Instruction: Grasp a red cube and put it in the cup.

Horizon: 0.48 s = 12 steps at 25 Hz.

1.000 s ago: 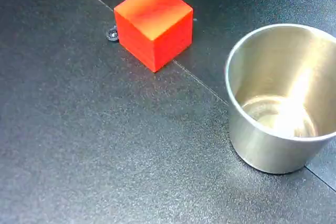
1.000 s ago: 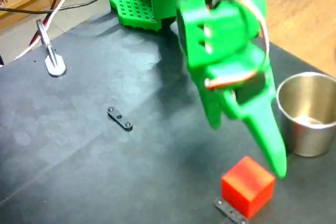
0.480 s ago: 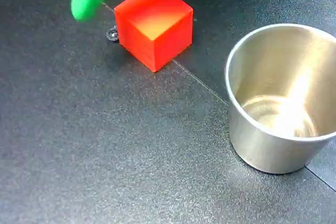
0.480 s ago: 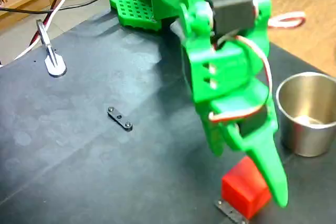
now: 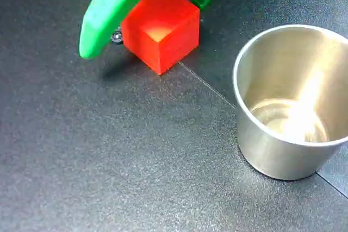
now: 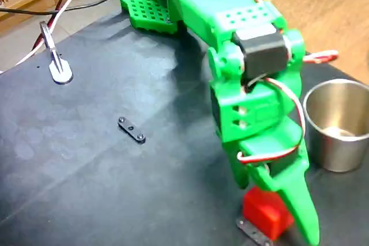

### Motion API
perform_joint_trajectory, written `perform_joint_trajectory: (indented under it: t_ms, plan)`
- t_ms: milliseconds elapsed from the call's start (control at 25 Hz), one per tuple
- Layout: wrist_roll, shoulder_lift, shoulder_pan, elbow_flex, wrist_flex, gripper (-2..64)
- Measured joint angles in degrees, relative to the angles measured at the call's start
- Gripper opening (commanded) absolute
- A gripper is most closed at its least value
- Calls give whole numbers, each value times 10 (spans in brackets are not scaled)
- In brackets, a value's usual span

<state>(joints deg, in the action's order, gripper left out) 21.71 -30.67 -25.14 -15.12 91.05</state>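
Observation:
The red cube (image 5: 160, 33) rests on the black table, left of and beyond the steel cup (image 5: 291, 104) in a fixed view. My green gripper (image 5: 147, 20) is open and lowered over the cube. One long finger (image 5: 98, 25) reaches down past the cube's left face, and the other finger shows at its far right corner. Neither visibly presses on the cube. In another fixed view the gripper (image 6: 277, 208) covers part of the cube (image 6: 262, 214), and the cup (image 6: 337, 128) stands upright to the right, holding nothing.
A small black bracket (image 6: 131, 129) lies mid-table, and another thin black plate (image 6: 251, 231) pokes out beside the cube. A metal clip (image 6: 56, 64) stands at the far left. The arm's base (image 6: 150, 4) is at the back, and wooden floor shows past the table's right edge.
The gripper has come down from above and now straddles the cube, its long finger dropping beside the cube's face. Cube and cup have not moved.

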Motion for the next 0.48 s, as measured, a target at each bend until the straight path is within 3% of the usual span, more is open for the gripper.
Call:
perform_joint_trajectory:
  t_ms: [280, 480]
  plan:
    - [3, 23, 3, 3, -2, 461]
    - [4, 25, 3, 3, -1, 278]
